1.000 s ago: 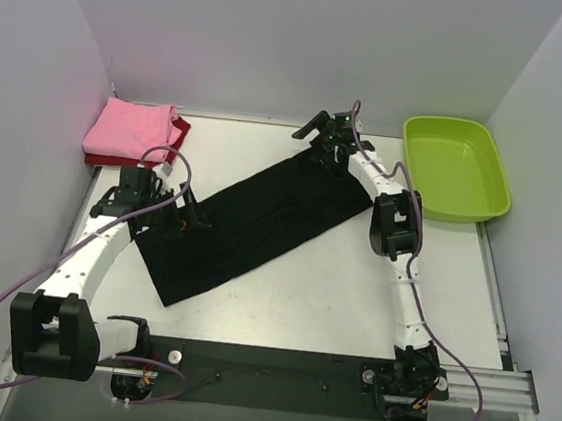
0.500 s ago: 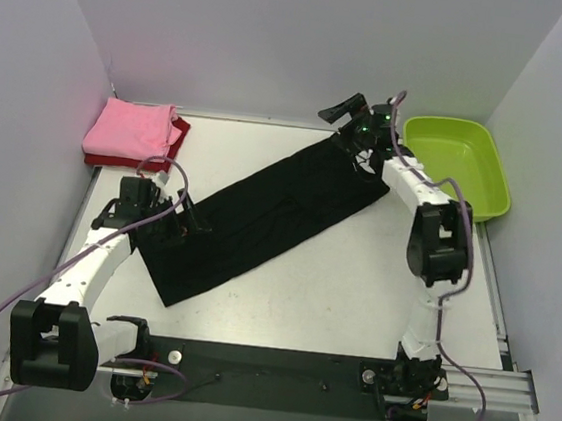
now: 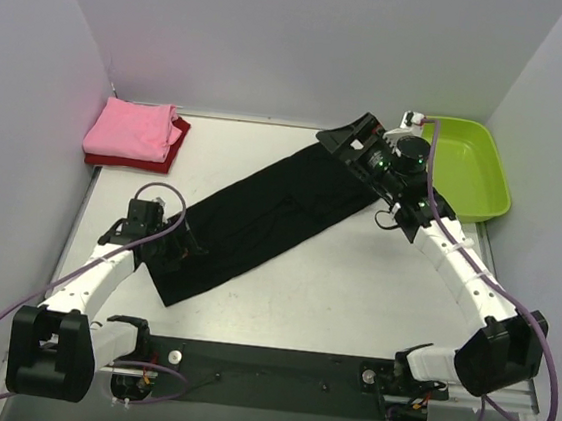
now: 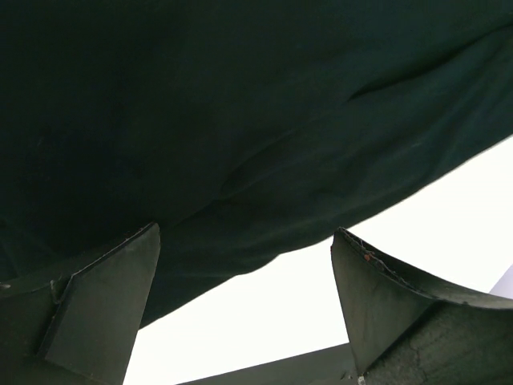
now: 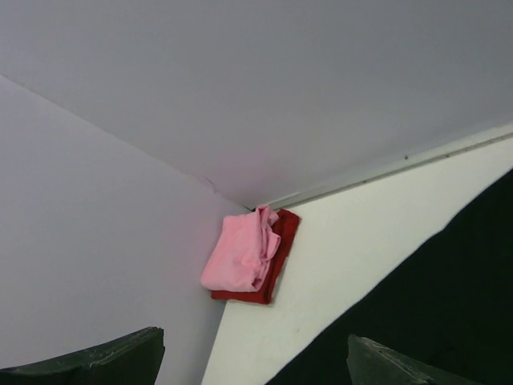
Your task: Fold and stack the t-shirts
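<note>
Lying diagonally across the table [image 3: 352, 298], the black t-shirt [image 3: 260, 218] is shown as a long folded strip; the pink t-shirt [image 3: 129, 126] is stacked on the dark red t-shirt [image 3: 130, 163] in the far left corner. The left gripper [image 3: 180, 238] is spread over its near end, the right gripper [image 3: 347, 137] above its far end, nothing grasped. Both ends should be pinched squarely so the halves meet evenly.
</note>
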{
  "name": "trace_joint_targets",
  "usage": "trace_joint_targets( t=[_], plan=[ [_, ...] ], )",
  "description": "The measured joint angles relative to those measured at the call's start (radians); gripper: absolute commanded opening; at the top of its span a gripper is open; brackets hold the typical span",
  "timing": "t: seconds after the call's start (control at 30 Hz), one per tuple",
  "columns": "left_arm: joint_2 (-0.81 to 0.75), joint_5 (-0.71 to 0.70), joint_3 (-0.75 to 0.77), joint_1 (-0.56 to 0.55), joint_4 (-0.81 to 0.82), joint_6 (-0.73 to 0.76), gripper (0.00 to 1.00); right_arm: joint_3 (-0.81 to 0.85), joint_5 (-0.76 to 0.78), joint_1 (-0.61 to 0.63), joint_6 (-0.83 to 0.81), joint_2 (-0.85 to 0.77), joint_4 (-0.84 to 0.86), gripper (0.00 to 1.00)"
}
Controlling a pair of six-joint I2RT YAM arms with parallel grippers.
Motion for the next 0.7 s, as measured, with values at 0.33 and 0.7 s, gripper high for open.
trace_joint_targets(
  t=[0.33,0.7],
  plan=[
    [-0.030,-0.067,-0.111,-0.075,0.053,-0.100,0.97,-0.122,0.028,0.037,-0.056,-0.177,-0.105,1.00],
    [-0.001,-0.224,-0.162,-0.481,0.286,-0.306,0.97,-0.123,0.060,0.039,-0.085,-0.246,-0.167,1.00]
  ],
)
